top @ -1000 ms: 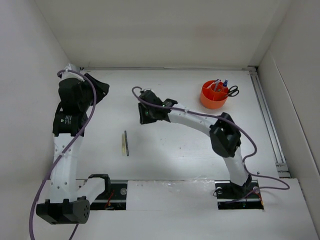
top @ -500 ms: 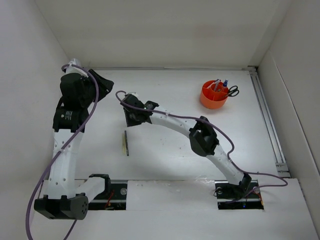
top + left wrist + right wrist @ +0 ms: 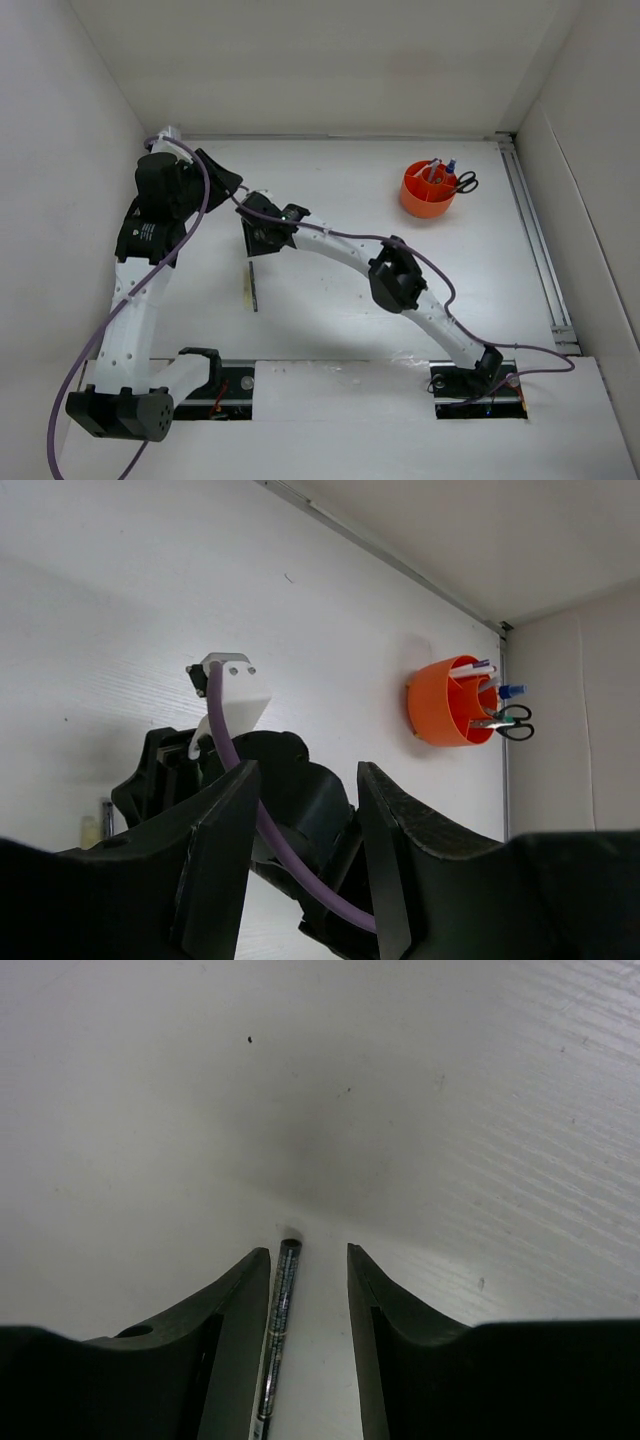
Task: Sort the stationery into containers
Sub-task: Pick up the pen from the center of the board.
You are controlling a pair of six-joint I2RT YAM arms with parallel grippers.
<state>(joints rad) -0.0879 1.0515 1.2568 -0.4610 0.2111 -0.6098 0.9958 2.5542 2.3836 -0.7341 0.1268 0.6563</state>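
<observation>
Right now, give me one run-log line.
right gripper: open, straddling dark pen | left gripper: open, empty | orange cup: scissors, pens inside

dark pen point(image 3: 279, 1320), lower end out of frame

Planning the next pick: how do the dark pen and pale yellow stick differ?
The dark pen is near black; the pale yellow stick is cream. The pen is longer and thinner than the stick. The pen's end sits between the fingers of the right gripper; the stick does not. Both lie flat, side by side.
</observation>
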